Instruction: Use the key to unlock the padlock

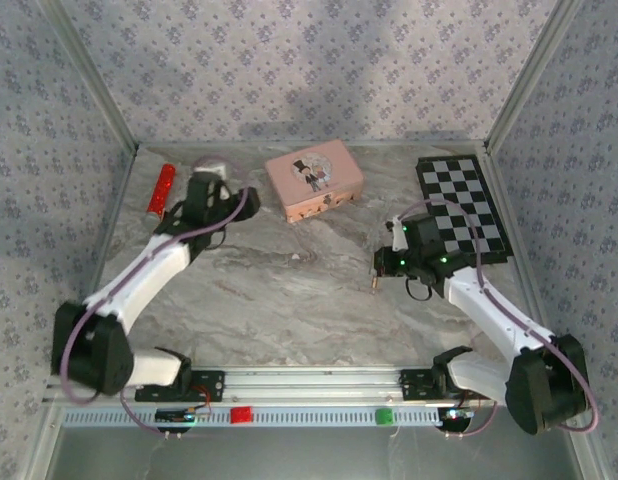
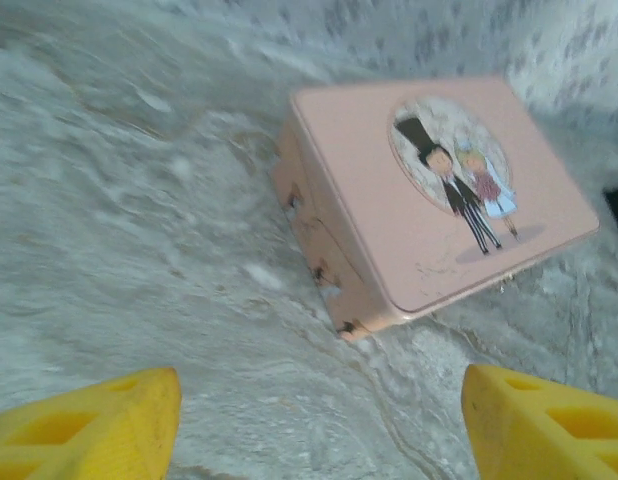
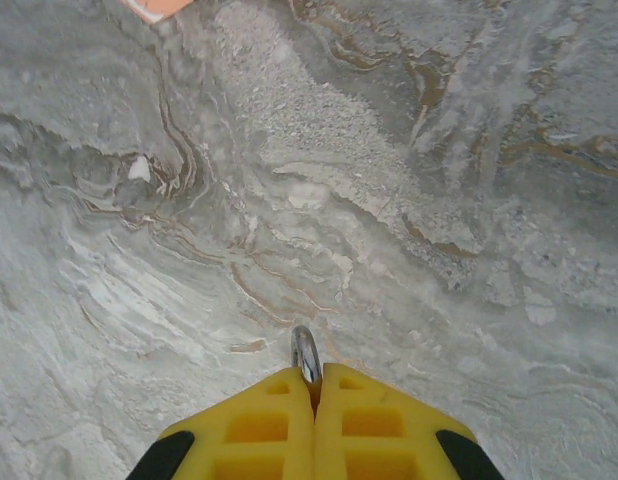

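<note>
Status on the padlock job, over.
Left gripper open, facing pink box. Right gripper shut on small grey metal loop; key or padlock shackle, cannot tell. No obstruction seen.

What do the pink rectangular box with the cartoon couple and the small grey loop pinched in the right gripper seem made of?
The pink rectangular box: probably painted tin, satin finish; its thin lid edge and dark marks along the side suggest so, though plastic is possible. The small grey loop in the right gripper: bare polished metal; it glints.
</note>
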